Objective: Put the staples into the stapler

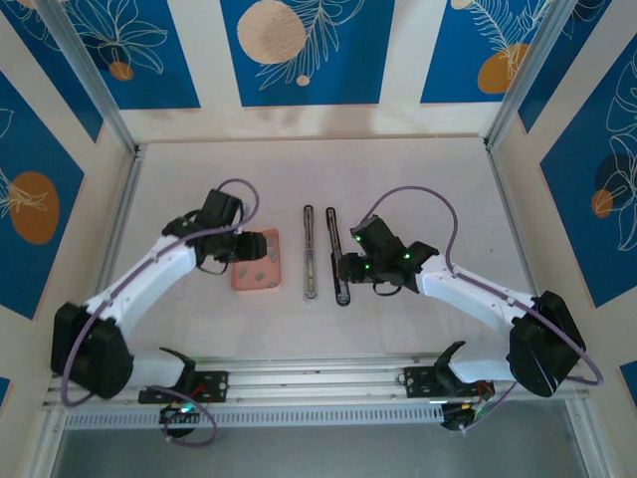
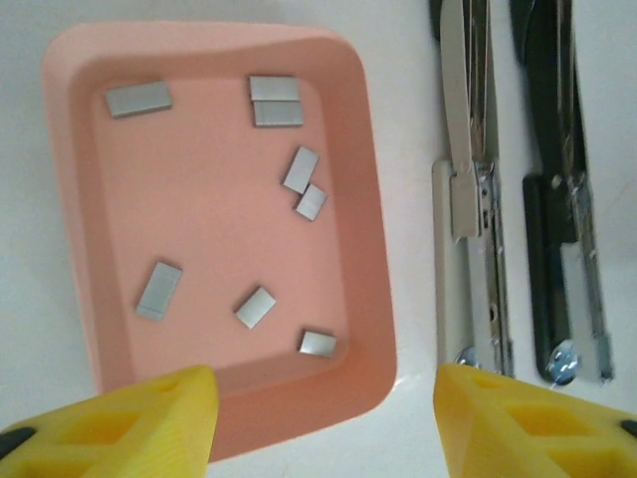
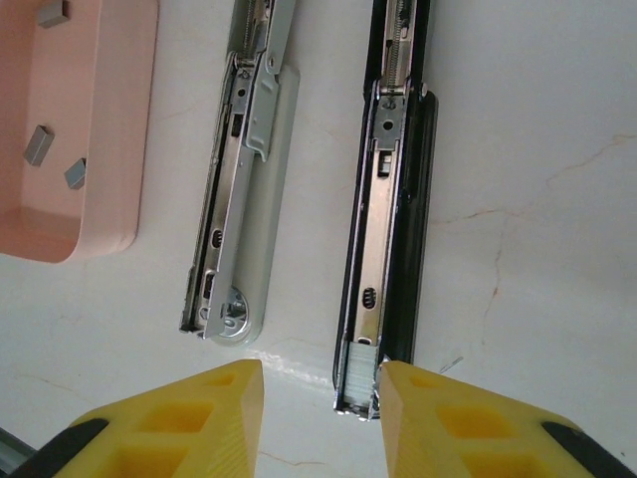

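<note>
Your left fingers [image 1: 249, 242] hang over the tray [image 1: 261, 282]; your right fingers [image 1: 343, 267] sit by the black stapler [image 1: 310, 249], which lies opened flat for loading. Left wrist: fingers [image 2: 149, 408] spread and empty above the staples [image 2: 159, 289]. Right wrist: fingers [image 3: 199, 408] apart, straddling the end of the black arm [image 3: 423, 179], probably to steady it.

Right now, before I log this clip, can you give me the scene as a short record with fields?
tray: pink, left of the staplers
staples: eight loose strips, all in the tray
staplers: two, each opened out, lying parallel and apart
white stapler: nearer the tray
black stapler: right of the white stapler
left pincer: open, above the tray's near rim, empty
right pincer: open, straddling the black stapler's near end, not clamped
progress: one strip already in the black stapler
</note>
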